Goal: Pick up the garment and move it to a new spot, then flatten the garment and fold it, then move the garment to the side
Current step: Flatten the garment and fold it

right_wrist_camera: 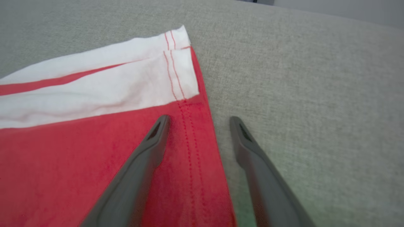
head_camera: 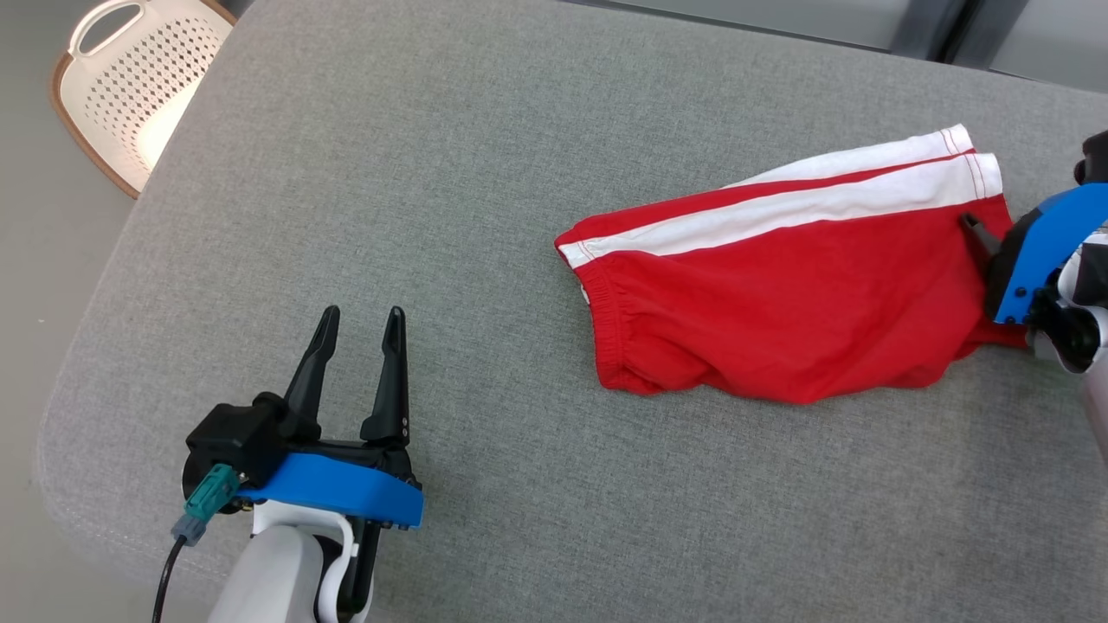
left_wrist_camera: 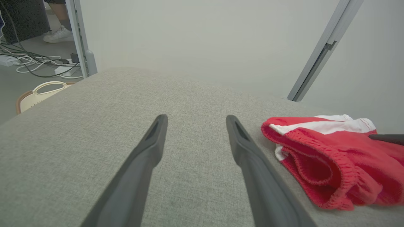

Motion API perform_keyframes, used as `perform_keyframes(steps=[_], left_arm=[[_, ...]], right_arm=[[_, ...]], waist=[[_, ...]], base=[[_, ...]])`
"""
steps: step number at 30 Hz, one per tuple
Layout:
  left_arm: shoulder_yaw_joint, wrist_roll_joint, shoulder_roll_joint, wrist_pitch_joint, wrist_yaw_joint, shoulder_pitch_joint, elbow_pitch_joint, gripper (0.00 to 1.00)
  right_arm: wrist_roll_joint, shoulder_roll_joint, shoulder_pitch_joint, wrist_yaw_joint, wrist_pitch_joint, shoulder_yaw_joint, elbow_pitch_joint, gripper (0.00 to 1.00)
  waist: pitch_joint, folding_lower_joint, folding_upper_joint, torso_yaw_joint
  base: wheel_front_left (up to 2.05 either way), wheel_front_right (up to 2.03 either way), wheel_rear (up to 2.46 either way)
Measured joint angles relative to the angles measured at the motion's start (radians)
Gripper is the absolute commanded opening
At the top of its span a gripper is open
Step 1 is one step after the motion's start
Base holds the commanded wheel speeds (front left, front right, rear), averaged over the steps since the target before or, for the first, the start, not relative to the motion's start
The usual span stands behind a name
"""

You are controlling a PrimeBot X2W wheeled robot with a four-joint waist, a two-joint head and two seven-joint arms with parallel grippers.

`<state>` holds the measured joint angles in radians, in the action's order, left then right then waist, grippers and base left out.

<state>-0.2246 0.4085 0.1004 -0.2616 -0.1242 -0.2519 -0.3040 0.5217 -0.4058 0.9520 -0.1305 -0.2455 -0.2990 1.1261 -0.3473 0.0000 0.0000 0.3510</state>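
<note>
Garment: red shorts (head_camera: 779, 303) of soft knit cloth, lying on their side toward the right of the surface, with two white bands along the far edge and red stitching at the leg hem.
Waistband: gathered and ruffled elastic (left_wrist_camera: 318, 151), open toward the left gripper.
Surface: grey woven fabric (head_camera: 433, 173), finely textured, flat, with rounded corners.
Left gripper: (head_camera: 363, 313) long, dark, tapering fingers spread apart and holding nothing, over bare grey weave, well apart from the shorts.
Right gripper: (right_wrist_camera: 199, 118) fingers parted and straddling the hem edge at the shorts' right end. One finger is above red cloth and the other above grey weave; whether either touches cannot be told.
Basket: pale plastic (head_camera: 138, 86) with diamond-shaped perforations, a brown rim and a loop handle. It stands on the floor beyond the surface's far left corner, and its contents cannot be made out.
</note>
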Motion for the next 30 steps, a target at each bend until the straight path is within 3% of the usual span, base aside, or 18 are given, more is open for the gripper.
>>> perform_keyframes(steps=[2,3,4,5,11,18,30], left_arm=[[0.005,-0.005,-0.003,0.0,0.0,0.005,0.0,1.0],[0.006,-0.005,-0.005,0.0,0.0,0.006,0.0,1.0],[0.008,-0.006,-0.006,0.0,0.0,0.006,0.0,1.0],[0.01,-0.006,-0.007,0.0,0.0,0.008,0.0,1.0],[0.011,-0.011,0.002,0.0,-0.002,0.01,0.0,1.0],[0.038,-0.013,0.012,0.0,-0.002,0.048,0.016,1.0],[0.058,-0.024,0.029,0.0,-0.005,0.114,0.027,1.0]], right_arm=[[-0.016,0.01,0.011,0.002,-0.023,-0.009,0.012,1.0],[-0.02,0.016,0.013,0.003,-0.034,-0.013,0.014,0.53],[-0.024,0.019,0.013,0.003,-0.035,-0.018,0.012,0.18],[-0.028,0.023,0.013,0.003,-0.032,-0.019,0.011,0.0],[-0.029,0.05,-0.013,0.0,0.029,-0.011,-0.012,0.0],[-0.045,0.019,-0.066,0.0,0.121,0.051,-0.051,0.0],[-0.244,-0.032,-0.127,0.0,0.14,0.181,-0.116,0.0]], waist=[[-0.001,0.0,0.0,0.002],[0.0,-0.0001,0.0,0.001],[0.0,-0.0001,0.0001,-0.001],[0.001,0.0,0.0,-0.004],[0.024,0.0,0.0,-0.036],[0.073,0.0,0.0001,-0.093],[0.147,0.0,0.0,-0.158]], base=[[0.0,0.0,0.0],[0.0,0.0,0.0],[0.0,0.0,0.0],[0.0,0.0,0.0],[0.0,0.0,0.0],[0.0,0.0,0.0],[0.0,0.0,0.0]])
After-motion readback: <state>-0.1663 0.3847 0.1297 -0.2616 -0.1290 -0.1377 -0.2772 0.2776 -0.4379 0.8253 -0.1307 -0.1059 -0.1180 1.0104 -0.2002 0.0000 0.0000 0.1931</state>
